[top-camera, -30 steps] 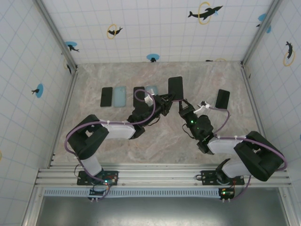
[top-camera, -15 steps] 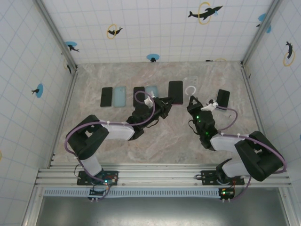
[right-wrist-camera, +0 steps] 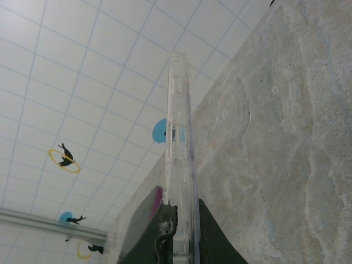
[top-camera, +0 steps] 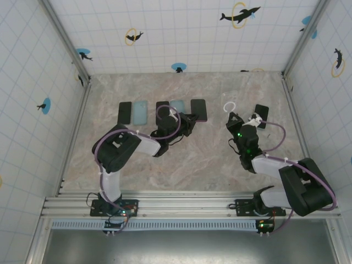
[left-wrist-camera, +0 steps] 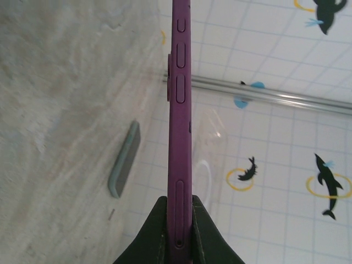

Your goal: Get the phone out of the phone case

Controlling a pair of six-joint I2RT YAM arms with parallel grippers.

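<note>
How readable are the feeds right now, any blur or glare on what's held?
Left wrist: phone edge sharp, table beside it soft. Right wrist: clear case in focus but faint against the pale tiles. Top external: even light, no glare.

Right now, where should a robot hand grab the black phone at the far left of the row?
Probably across its two long edges, near the middle, coming straight down from above. The black phone lies flat on the table, so only its thin sides offer a hold; the pale blue case lies close beside it, leaving one finger a narrow gap.
</note>
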